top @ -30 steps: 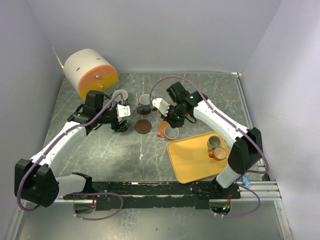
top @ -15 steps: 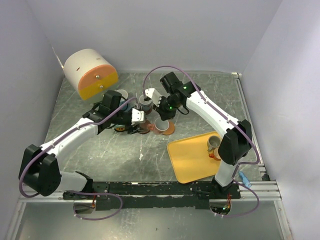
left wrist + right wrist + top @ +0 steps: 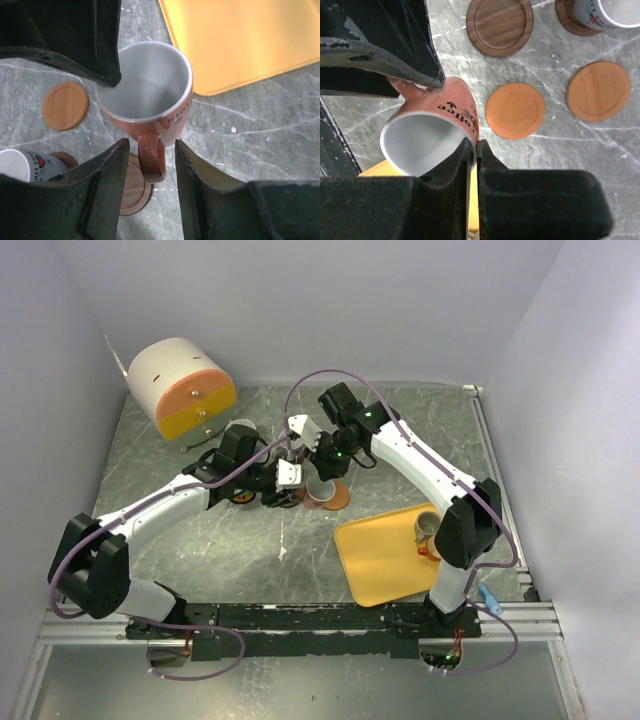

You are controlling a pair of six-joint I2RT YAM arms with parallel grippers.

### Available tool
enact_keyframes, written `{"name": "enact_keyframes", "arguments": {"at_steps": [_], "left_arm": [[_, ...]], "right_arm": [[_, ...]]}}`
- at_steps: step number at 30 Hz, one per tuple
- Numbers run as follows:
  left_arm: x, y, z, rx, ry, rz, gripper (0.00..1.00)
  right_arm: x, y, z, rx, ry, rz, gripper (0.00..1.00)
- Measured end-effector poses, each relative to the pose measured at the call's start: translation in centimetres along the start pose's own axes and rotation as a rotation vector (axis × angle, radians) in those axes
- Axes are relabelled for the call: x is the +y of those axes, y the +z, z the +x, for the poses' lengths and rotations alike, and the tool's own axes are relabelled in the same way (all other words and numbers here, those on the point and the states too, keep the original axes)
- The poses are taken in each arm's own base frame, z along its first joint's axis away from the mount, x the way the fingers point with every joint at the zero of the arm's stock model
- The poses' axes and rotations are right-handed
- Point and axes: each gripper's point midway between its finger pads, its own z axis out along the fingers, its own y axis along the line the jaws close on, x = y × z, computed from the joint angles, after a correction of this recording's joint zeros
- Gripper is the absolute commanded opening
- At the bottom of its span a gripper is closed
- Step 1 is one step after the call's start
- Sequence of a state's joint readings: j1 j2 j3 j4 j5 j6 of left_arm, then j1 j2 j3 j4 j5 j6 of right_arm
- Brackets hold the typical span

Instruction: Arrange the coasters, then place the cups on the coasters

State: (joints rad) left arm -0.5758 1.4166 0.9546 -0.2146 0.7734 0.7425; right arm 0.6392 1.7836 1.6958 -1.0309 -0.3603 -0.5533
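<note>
A reddish mug [image 3: 322,490] sits at the middle of the top view, just above the upper left corner of the tray [image 3: 385,565]. It is gripped by the right hand [image 3: 473,146], whose fingers are clenched on the rim wall, one inside and one outside. The mug is seen tilted in the right wrist view and appears to be carried clear of the bench [image 3: 555,140], though contact cannot be ruled out. The left hand [image 3: 151,145] is set at the lower edge of its own view, its fingers standing apart on either side of the handle [image 3: 151,161]. A narrow gap is visible on each side, so nothing is grasped by it yet. A handover from right hand to left is judged to be the step in hand. Free coasters are laid close by: an orange coaster [image 3: 515,110] at the centre of the right wrist view, a second orange coaster [image 3: 598,91] to its right, and a dark coaster [image 3: 500,22] at the top. A grey mug [image 3: 607,12] at the upper right is already set on another. Two more mugs [image 3: 429,525] stand on the tray. For the next move, the left fingers would need to be closed on the handle before the rim is let go. The mug would then have to be levelled and lowered squarely onto a free coaster.
</note>
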Motion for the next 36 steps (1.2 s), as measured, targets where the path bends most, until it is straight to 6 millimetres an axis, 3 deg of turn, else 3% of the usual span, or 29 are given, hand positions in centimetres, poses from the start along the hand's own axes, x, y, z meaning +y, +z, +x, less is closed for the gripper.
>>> {"name": "enact_keyframes", "arguments": {"at_steps": [9,13,15,18,23,28,36], "left_arm": [[0.3,0.5,0.3,0.011,-0.008,-0.012,0.37],[0.2,0.7,0.8,0.025,-0.014,-0.009,0.19],[0.4,0.6,1.1,0.036,-0.018,-0.018,0.07],[0.5,0.6,1.2,0.045,-0.020,-0.026,0.07],[0.4,0.5,2.0,0.065,-0.043,-0.039,0.07],[0.5,0.1,4.3,0.086,-0.141,-0.093,0.07],[3.6,-1.3,6.9,0.113,-0.298,-0.317,0.07]], "right_arm": [[0.2,0.0,-0.1,-0.002,0.003,-0.007,0.00],[0.1,0.0,0.0,0.002,0.008,-0.003,0.00],[0.3,0.0,0.2,0.009,0.017,-0.006,0.08],[0.4,0.1,0.4,0.014,0.031,-0.009,0.21],[-0.1,0.2,0.1,0.000,0.042,0.021,0.33],[-1.5,-0.2,0.7,-0.006,0.096,0.061,0.35],[-4.4,-2.8,2.1,-0.061,0.184,0.151,0.35]]}}
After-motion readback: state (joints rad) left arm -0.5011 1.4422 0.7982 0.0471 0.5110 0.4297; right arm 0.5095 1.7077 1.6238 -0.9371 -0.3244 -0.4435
